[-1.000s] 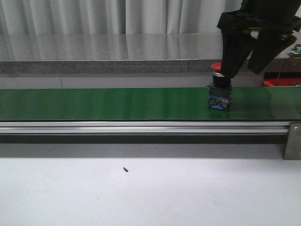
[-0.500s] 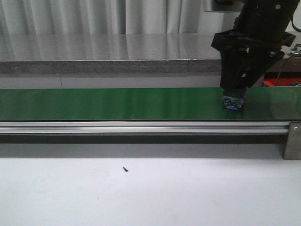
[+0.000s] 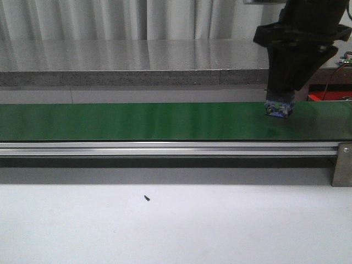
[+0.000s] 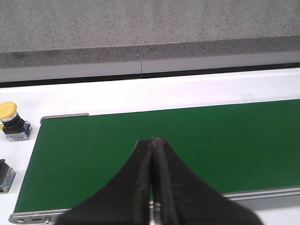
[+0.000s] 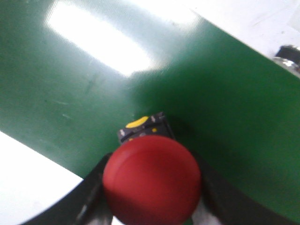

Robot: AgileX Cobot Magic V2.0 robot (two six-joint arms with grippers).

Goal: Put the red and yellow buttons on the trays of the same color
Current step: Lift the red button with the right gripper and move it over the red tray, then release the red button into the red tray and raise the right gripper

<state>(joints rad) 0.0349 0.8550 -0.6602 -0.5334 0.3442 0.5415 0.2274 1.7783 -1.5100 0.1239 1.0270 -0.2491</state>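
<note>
Front view: my right end effector (image 3: 279,104) clamps the red button (image 3: 277,109), its blue base just above the green belt (image 3: 137,121) near the belt's right end.

Left wrist view: my left end effector (image 4: 153,145) is pinched closed, holding nothing, over the belt; a yellow button (image 4: 11,121) sits on the white worktop (image 4: 187,89) just past the belt's end.

Right wrist view: fingers (image 5: 91,187) grip the red button's cap on both sides.

Even indoor light, white glare on green belt (image 5: 101,40), close-up blurred
</note>
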